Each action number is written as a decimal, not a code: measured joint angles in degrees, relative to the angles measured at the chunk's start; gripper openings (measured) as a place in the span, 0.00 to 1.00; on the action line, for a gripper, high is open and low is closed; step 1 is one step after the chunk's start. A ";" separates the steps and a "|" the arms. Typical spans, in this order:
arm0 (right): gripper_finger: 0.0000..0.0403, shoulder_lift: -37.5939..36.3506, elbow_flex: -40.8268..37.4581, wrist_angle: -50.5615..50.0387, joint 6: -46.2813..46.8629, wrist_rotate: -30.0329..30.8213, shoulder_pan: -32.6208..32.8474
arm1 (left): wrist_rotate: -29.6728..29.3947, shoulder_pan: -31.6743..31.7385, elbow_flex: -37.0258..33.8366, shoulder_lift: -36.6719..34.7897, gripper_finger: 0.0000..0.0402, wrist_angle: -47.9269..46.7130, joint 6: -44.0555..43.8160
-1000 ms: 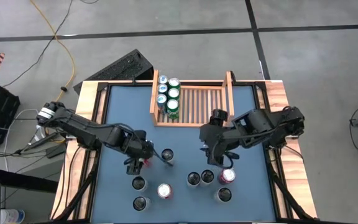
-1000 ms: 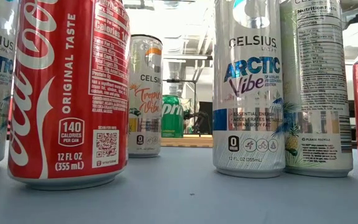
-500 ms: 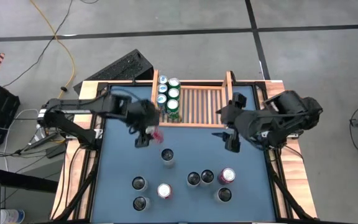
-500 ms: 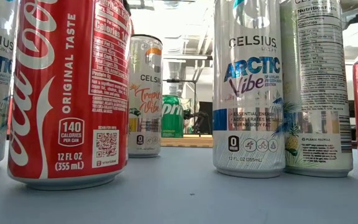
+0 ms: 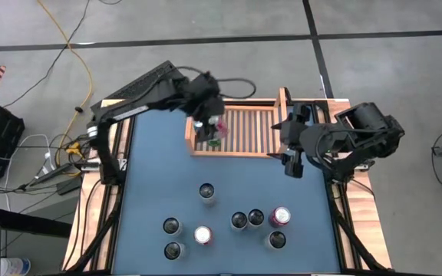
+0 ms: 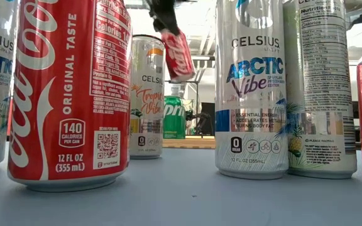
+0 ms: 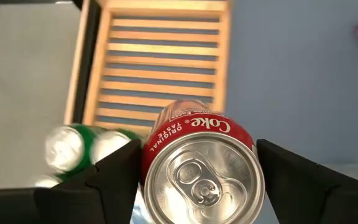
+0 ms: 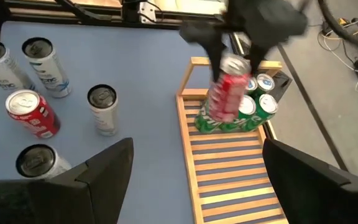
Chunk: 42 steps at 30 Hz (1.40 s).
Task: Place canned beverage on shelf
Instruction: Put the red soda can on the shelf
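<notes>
The left gripper [image 5: 209, 123] clamps a red Coke can [image 8: 229, 92] above the shelf [image 5: 252, 132] beside its green cans [image 8: 238, 115], ready for lowering, while the right gripper [image 5: 290, 157], jaws wide and empty, waits near the shelf's right side board.

The counter [image 5: 152, 176] has a blue-grey top framed by light wooden boards and stands on a grey concrete floor [image 5: 374, 69] crossed by dark seams. A yellow cable [image 5: 75, 54] and thin black cables trail over the floor beyond the counter's far left corner. A black wedge-shaped box lies at that corner.
</notes>
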 joint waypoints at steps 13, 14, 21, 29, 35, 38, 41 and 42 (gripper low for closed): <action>0.85 0.04 0.00 -0.03 -0.27 -0.22 -0.55 | 3.41 7.88 15.69 18.22 0.67 2.87 13.41; 0.85 0.04 0.00 0.00 -0.04 -0.20 -0.81 | 3.58 8.63 15.84 18.71 0.67 2.94 13.68; 0.85 0.06 0.00 -0.02 0.14 -0.19 -2.76 | 3.18 11.11 15.80 23.38 0.67 3.80 13.43; 0.85 0.09 0.00 -0.02 0.07 -0.24 -4.74 | 1.12 9.96 15.78 27.75 0.67 3.40 14.95; 0.85 0.09 0.00 0.00 0.17 -0.37 -4.78 | -0.35 9.77 15.92 29.87 0.67 2.22 15.11; 0.85 0.09 0.00 -0.02 0.51 -0.39 -4.32 | -0.33 9.58 15.91 30.02 0.67 2.32 14.43; 0.85 0.09 0.00 -0.02 0.58 -0.41 -3.89 | -1.60 9.10 15.91 30.08 0.70 3.06 14.82; 0.85 0.09 0.00 -0.02 0.95 -0.41 -3.67 | -2.63 8.91 15.91 30.10 0.71 3.25 15.13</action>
